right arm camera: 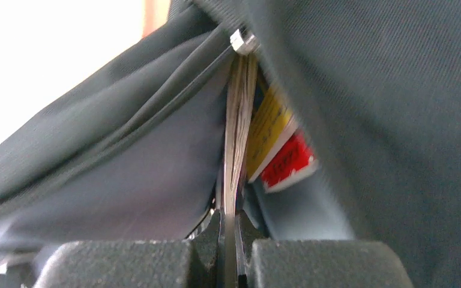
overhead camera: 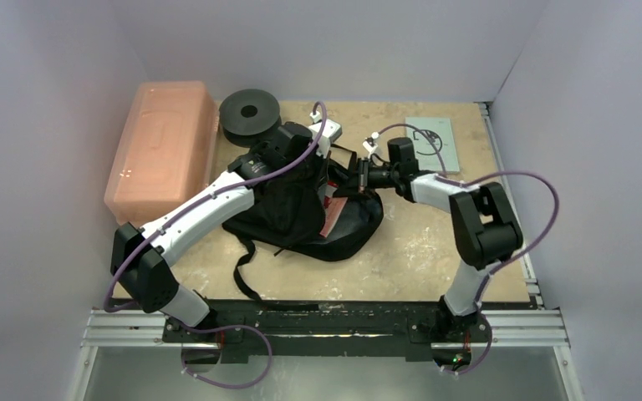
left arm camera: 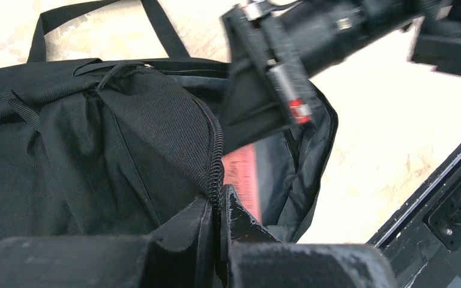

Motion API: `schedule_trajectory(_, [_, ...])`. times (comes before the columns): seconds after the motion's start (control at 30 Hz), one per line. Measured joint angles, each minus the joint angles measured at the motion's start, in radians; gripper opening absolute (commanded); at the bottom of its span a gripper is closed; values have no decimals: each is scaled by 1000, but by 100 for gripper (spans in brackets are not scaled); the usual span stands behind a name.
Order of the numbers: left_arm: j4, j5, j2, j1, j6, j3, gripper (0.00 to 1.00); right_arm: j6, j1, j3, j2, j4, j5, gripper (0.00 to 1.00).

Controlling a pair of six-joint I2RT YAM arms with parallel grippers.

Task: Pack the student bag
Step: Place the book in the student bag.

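The student bag (overhead camera: 297,219), a black fabric backpack, lies in the middle of the table with its mouth open to the right. My left gripper (overhead camera: 316,170) is shut on the zip edge of the bag's opening (left arm camera: 216,150) and holds it up; its fingertips (left arm camera: 207,207) pinch the zip. My right gripper (overhead camera: 356,177) reaches into the mouth and is shut on a thin book (right arm camera: 235,138), seen edge-on, inside the grey lining (right arm camera: 126,180). A yellow and red packet (right arm camera: 279,150) lies beside it. A pink-red booklet (left arm camera: 243,177) shows inside the bag.
A pink translucent box (overhead camera: 163,146) stands at the back left, with a black round spool (overhead camera: 251,113) beside it. A pale green sheet (overhead camera: 430,142) lies at the back right. The bag's straps (overhead camera: 247,263) trail toward the near rail (overhead camera: 343,322).
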Motion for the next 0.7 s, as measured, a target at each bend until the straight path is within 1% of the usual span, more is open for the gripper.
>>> schedule_trajectory(0.1, [0, 5, 0, 0, 0, 0, 0, 103, 33, 33, 124, 167, 41, 0])
schedule_trajectory(0.2, [-1, 5, 0, 0, 0, 0, 0, 153, 63, 154, 272, 238, 75, 0])
schedule_trajectory(0.23, [-2, 5, 0, 0, 0, 0, 0, 157, 67, 198, 311, 241, 86, 4])
schedule_trajectory(0.27, [-2, 4, 0, 0, 1, 0, 0, 158, 78, 243, 345, 240, 92, 12])
schedule_trajectory(0.37, [-3, -8, 0, 4, 3, 0, 0, 145, 94, 323, 392, 233, 134, 24])
schedule_trajectory(0.5, [-4, -10, 0, 6, 3, 0, 0, 83, 106, 344, 367, 171, 198, 38])
schedule_trajectory(0.63, [-5, -9, 0, 6, 3, 0, 0, 5, 103, 344, 319, 63, 268, 52])
schedule_trajectory(0.7, [-6, -7, 0, 6, 3, 0, 0, -37, 103, 342, 285, 2, 307, 57])
